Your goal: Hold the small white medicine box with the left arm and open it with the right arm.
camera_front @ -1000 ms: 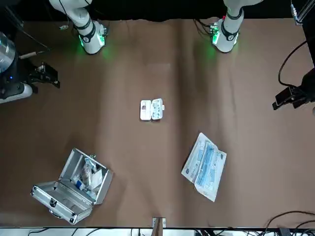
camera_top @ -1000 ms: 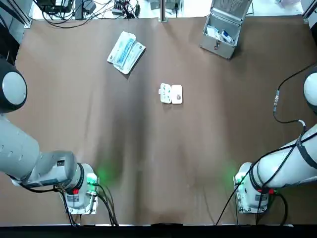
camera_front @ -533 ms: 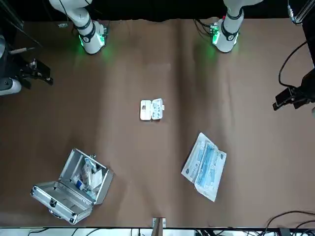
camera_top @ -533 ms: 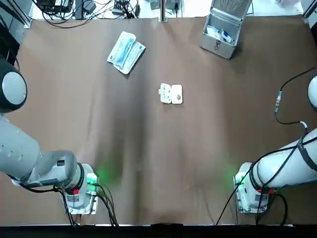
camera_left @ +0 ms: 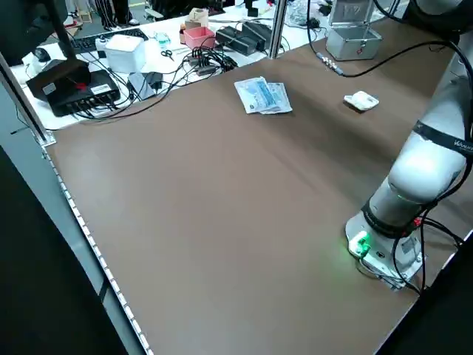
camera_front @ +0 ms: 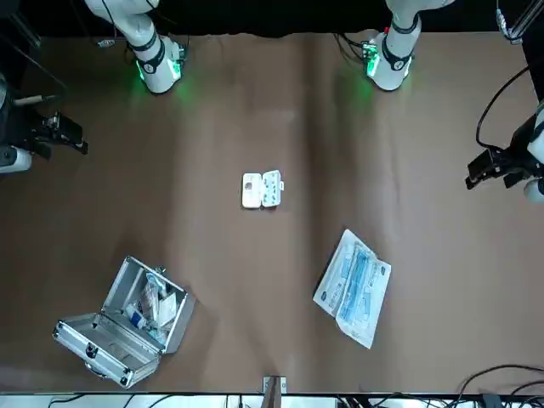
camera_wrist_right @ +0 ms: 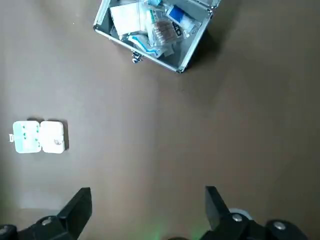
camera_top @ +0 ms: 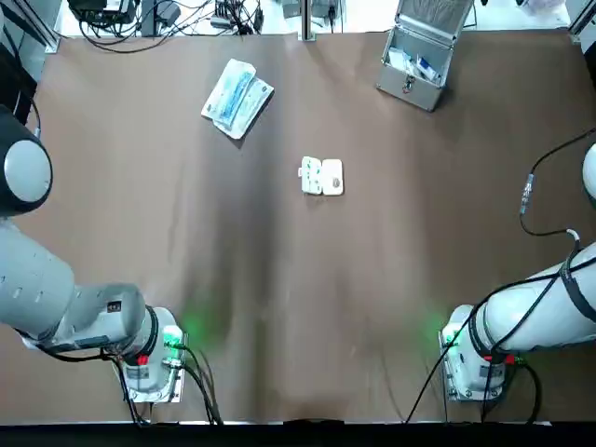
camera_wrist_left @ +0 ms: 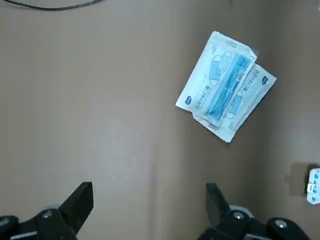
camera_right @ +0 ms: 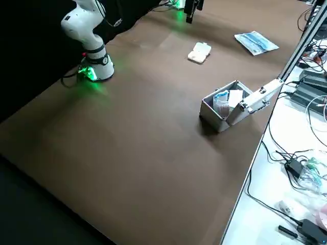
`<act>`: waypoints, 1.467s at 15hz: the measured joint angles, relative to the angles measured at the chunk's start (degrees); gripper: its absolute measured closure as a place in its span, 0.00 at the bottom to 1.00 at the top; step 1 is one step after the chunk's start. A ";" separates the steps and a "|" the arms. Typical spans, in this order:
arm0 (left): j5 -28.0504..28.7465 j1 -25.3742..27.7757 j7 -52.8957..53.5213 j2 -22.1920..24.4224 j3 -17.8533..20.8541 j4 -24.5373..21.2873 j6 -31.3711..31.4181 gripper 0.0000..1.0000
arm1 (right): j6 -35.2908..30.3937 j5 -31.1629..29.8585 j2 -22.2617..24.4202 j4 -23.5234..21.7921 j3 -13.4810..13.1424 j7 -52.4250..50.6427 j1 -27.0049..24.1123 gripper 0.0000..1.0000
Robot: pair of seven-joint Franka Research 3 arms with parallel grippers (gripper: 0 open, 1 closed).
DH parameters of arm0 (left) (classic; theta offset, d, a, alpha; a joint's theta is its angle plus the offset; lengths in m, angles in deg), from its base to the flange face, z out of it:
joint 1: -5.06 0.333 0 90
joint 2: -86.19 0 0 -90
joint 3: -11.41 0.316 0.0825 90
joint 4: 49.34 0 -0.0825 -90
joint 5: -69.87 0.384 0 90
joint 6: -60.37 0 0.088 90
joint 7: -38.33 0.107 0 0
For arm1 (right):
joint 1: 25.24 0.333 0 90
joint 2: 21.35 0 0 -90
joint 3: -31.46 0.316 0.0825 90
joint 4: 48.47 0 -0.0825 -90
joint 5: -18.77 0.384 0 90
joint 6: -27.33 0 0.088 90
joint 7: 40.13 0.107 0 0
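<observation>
Brown table [camera_top: 298,279], top view: small white medicine box [camera_top: 322,176] lies opened at frame centre; left gripper [camera_wrist_left: 147,197] and right gripper [camera_wrist_right: 146,197], fingers spread, hang well apart from it.

Open table [camera_top: 279,298] surrounds medicine box [camera_top: 322,176]; mask packet [camera_top: 237,98], metal case [camera_top: 416,65] well apart.

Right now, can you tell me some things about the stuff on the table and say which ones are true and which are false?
1. The small white medicine box lies near the middle of the table. True.
2. The left gripper is holding it. False: it is open and empty, off at the table's left side.
3. The metal case has its lid open. True.
4. The blue mask packets are inside the case. False: they lie on the table, apart from it.
5. The right gripper is shut. False: it is open, holding nothing.
</observation>
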 joint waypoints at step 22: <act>0.01 -0.45 -3.22 0.60 -1.37 0.00 -0.16 0.00 | 5.59 -0.17 1.01 -2.73 -0.07 -1.26 -4.98 0.00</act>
